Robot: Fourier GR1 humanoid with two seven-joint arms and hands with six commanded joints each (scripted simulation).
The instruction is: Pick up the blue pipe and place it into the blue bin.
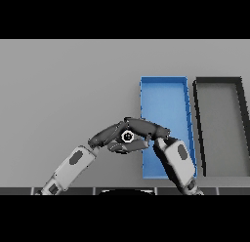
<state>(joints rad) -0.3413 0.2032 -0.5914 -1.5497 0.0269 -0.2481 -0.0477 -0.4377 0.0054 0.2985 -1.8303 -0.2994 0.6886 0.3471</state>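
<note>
The blue bin (164,97) is a long open tray lying right of centre. My left hand (106,136) reaches in from the lower left and my right hand (152,131) from the lower right. The two hands meet and overlap at the bin's left wall, just above the table. Between them shows a small pale ring (128,136) with a dark centre; whether it is the end of the pipe I cannot tell. No blue pipe is discernible anywhere; the hands may hide it. Which hand holds the ring is unclear.
A black bin (219,85) of similar size lies right beside the blue one, to its right. My right forearm (178,163) crosses the near end of the blue bin. Grey table (63,80) stretches to the left and back.
</note>
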